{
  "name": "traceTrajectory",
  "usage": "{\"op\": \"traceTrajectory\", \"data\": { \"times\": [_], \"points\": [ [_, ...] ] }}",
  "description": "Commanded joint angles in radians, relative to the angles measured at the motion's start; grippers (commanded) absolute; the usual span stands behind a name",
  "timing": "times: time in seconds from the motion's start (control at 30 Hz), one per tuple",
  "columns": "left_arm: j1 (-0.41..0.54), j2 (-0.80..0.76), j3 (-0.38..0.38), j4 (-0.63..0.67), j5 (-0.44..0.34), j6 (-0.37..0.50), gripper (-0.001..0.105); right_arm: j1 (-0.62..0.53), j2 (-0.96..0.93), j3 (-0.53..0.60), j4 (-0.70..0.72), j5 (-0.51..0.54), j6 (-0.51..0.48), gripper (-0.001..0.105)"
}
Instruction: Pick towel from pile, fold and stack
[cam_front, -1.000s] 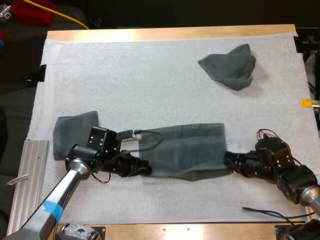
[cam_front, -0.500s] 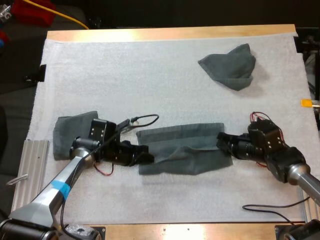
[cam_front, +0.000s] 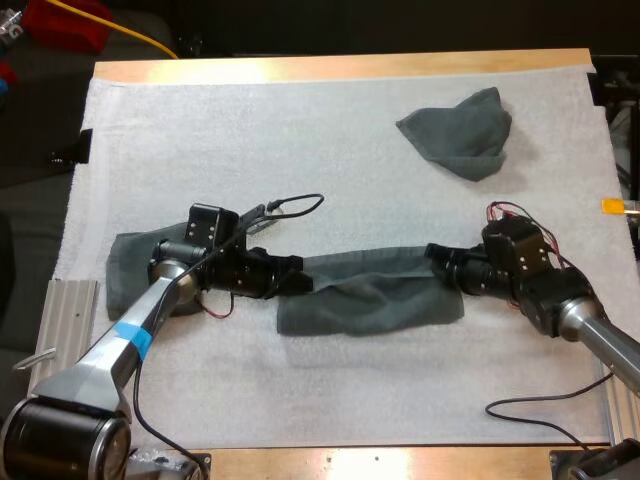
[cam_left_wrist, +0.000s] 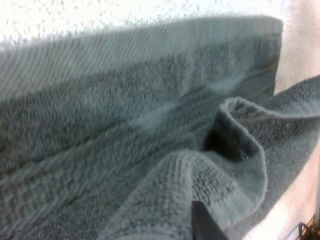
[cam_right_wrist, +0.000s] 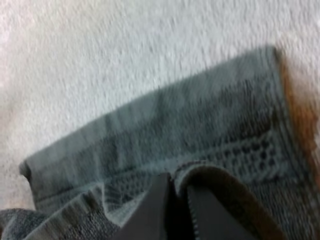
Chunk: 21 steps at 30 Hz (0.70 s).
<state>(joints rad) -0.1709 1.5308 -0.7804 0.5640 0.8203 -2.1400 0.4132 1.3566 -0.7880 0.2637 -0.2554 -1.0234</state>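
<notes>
From above, a long dark grey-green towel (cam_front: 370, 300) lies stretched left to right across the middle of the white mat (cam_front: 300, 160), sagging and rumpled along its near side. The left gripper (cam_front: 297, 281) is at its left end and the right gripper (cam_front: 436, 263) at its right end, each pinching a near corner of the cloth, so the lifted near edge sags between them. A crumpled towel (cam_front: 458, 130) sits well apart at the far right of the mat, touched by neither arm. A flat towel (cam_front: 125, 265) lies at the left edge of the mat, partly under the left arm. A ribbed metal rail (cam_front: 60, 335) rests beside the mat's near left corner, on the wooden table (cam_front: 340, 66). The left wrist camera looks along the long towel from close up: the cloth bunches into a raised fold that wraps over one dark finger (cam_left_wrist: 205, 227), and the fabric beyond it lies flat on the mat. At the right wrist, the two dark fingers (cam_right_wrist: 157, 210) stand close together, with a hemmed edge of the long towel curling over and between them, clamped from both sides, and the rest of the cloth spreads flat beyond them on the mat.
</notes>
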Motion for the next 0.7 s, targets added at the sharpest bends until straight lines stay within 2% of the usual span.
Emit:
{"op": "traceTrajectory", "data": {
  "times": [0.0, 0.23, 0.67],
  "points": [
    [0.007, -0.002, -0.008, -0.008, -0.01, -0.003, 0.0, -0.012, 0.001, -0.007, 0.0, 0.013, -0.015, 0.001],
    [0.042, -0.002, -0.008, -0.008, -0.066, -0.003, 0.0, -0.058, 0.003, -0.007, 0.001, 0.011, -0.02, 0.001],
    [0.042, -0.002, -0.008, 0.007, -0.089, -0.004, 0.0, -0.062, 0.063, -0.008, -0.03, -0.059, -0.018, 0.001]
  ]
}}
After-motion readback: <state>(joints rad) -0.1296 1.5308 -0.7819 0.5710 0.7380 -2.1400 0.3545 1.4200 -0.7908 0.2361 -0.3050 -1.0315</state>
